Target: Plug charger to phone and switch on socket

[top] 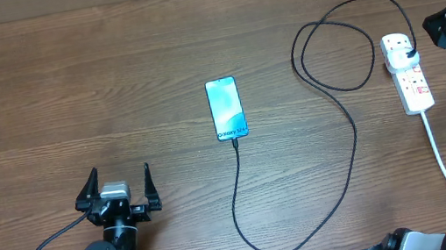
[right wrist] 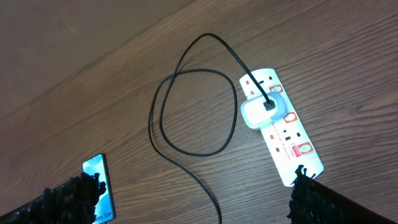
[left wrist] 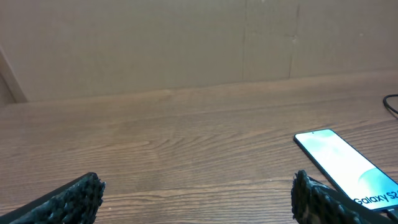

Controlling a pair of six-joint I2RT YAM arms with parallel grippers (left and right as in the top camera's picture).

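**Cable joined at both ends, both grippers standing off**

The phone (top: pixel 226 108) lies flat in the middle of the table (top: pixel 109 71), screen up and lit. The charger (top: pixel 355 134) meets its near short edge, apparently seated. From there it sweeps off to the phone's right in slack loops, so nothing tugs at the connector. It ends at a white adapter (right wrist: pixel 258 113) sitting in the socket (top: pixel 417 87), well right of the phone. Whether the switch is on, I cannot tell. The left gripper (top: pixel 116 191), near and left of the phone, is spread wide and empty. The right gripper (right wrist: pixel 196 179), beyond the socket from the phone, also gapes empty, probably placed to reach the switch
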